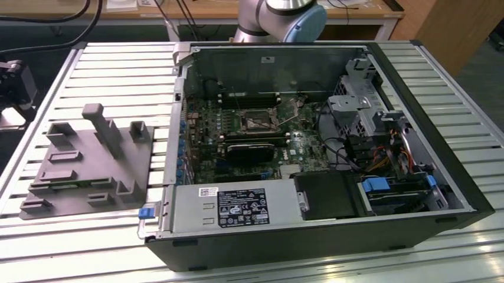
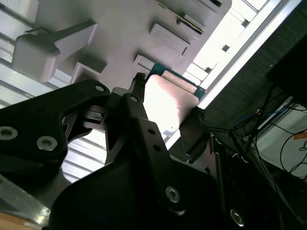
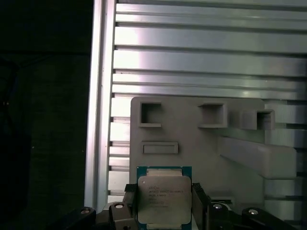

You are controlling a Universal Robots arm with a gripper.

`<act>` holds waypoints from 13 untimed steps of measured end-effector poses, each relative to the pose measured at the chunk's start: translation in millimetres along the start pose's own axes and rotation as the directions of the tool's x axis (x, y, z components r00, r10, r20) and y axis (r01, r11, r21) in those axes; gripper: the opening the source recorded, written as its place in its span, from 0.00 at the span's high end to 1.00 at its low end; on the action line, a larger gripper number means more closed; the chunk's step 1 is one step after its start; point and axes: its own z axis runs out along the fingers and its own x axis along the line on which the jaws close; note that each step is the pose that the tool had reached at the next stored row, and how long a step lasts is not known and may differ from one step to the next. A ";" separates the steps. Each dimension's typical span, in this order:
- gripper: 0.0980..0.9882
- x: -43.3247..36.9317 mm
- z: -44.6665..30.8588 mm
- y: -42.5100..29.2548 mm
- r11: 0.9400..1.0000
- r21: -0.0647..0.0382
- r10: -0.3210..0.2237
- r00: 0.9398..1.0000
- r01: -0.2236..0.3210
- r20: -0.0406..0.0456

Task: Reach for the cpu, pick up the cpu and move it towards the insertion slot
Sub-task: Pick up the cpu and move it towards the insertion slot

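Gripper (image 3: 164, 203): narrow, closed on the cpu (image 3: 164, 194). In the first wrist view one black finger (image 3: 128, 200) presses against each of two opposite edges of the chip.

Cpu: sits squarely between the fingers, silvery top facing the camera, with a green rim showing around it. The second wrist view agrees. There the cpu (image 2: 167, 98) is a pale plate with a teal edge, spanning the gap of the gripper (image 2: 168, 105) from one finger (image 2: 192, 130) to the other.

Beyond the gripper, directly behind the cpu, is the grey block (image 3: 201, 143). It has square recesses and a thick post. Cannot tell whether the chip is clear of the block or touching it. The block rests on the slatted metal table (image 3: 206, 57).

Exterior view:
- The block (image 1: 87, 168) stands on the table (image 1: 118, 65), at the exterior view's left of the open case (image 1: 315, 250).
- The slot (image 1: 258, 121) is on the board inside the case. It has a square metal frame with a dark centre, and nothing is seated in it.
- A black finned part (image 1: 252, 150) lies just beside the slot.
- With the gripper over the block, the slot is well apart from it and from the cpu, with the case wall between them.
- The arm (image 1: 280, 17) rises at the far side of the case.
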 end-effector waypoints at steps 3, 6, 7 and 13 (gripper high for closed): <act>0.51 -0.1 -7.2 0.3 1.000 0.000 0.000 1.000 0.000 0.000; 0.51 -0.1 -14.2 0.5 1.000 0.000 0.000 1.000 0.000 0.000; 0.51 -0.1 -16.5 0.6 1.000 0.000 0.000 1.000 0.000 0.000; 0.51 -0.3 -31.2 1.2 1.000 0.000 0.000 1.000 0.000 0.001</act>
